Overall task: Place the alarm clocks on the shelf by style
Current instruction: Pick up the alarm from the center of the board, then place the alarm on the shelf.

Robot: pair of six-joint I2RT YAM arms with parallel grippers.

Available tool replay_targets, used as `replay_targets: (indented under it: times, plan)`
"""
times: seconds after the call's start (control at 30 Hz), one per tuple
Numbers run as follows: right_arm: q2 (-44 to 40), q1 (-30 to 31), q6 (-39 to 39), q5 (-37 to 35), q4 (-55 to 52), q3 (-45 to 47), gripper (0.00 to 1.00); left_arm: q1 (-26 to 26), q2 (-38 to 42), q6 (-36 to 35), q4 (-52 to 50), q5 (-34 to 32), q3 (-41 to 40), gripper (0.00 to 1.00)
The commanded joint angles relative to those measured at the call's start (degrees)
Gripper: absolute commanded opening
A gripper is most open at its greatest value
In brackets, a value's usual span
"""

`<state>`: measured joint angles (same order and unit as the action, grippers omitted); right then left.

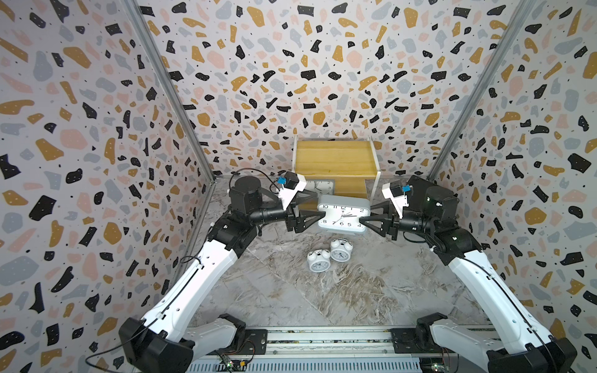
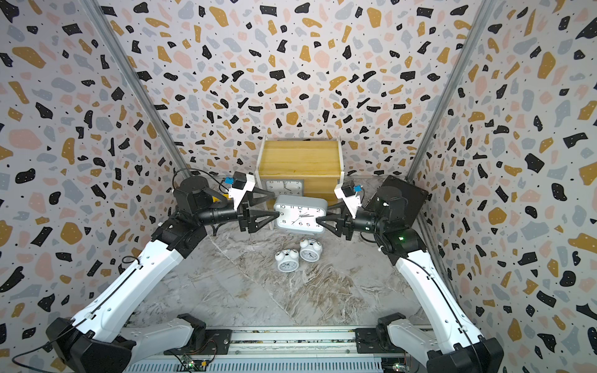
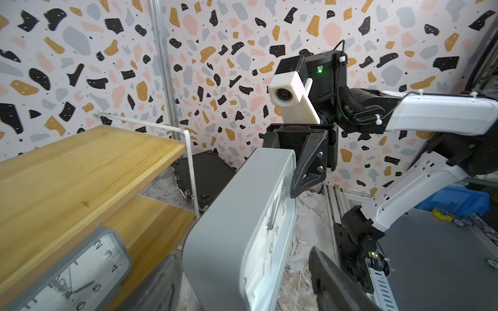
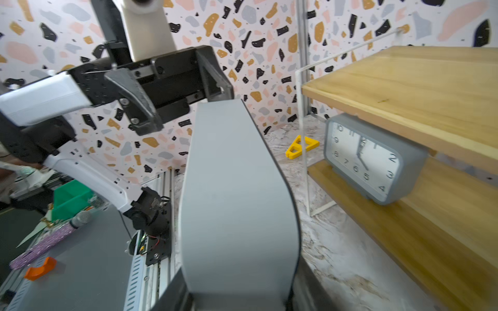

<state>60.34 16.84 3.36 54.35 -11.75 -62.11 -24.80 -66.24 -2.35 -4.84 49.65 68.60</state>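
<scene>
The grey clock is upright just in front of the shelf, at the shelf's 6 o'clock, with its dial facing 6 o'clock. Both top views show it between your two arms. You cannot tell whether its base clears the tabletop.

Your right claw comes in from 3 o'clock and is clamped on the clock's right end. The left wrist view shows one finger pressed on the dial-side edge; the other is hidden behind the case.

Your left claw sits at the clock's 9 o'clock end with its jaws apart. The right wrist view shows its fingers spread wider than the case, one ahead of the dial and one behind the back. Neither is seen touching.

A second grey clock stands upright on the shelf's lower board, toward the 9 o'clock end, dial facing 6 o'clock.

At 6 o'clock of the held clock, apart from it on the tabletop, are the near white clock and the far white clock. They are just beside each other, the far one at the near one's 2 o'clock. You cannot tell whether they stand or lie.

A black box sits at the shelf's 3 o'clock, behind your right arm. In the right wrist view a yellow part lies on the tabletop beyond the shelf's white frame.
</scene>
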Motion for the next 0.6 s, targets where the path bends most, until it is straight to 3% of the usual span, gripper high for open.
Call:
replay_targets:
  times: [0.0,0.33,0.57]
  plan:
    - [-2.4,-0.1,-0.5,-8.0,0.5,-5.0,0.16,0.5,2.4,-2.2,-1.3,-7.0,-0.3,0.84]
    - [0.3,-0.2,-1.3,-21.6,0.6,-13.2,0.16,1.1,3.4,-6.1,-8.0,-16.2,1.4,0.86]
    - [3.7,-0.7,-2.4,-31.6,1.7,-19.1,0.18,2.6,1.1,-7.9,-10.7,-17.0,3.9,0.87]
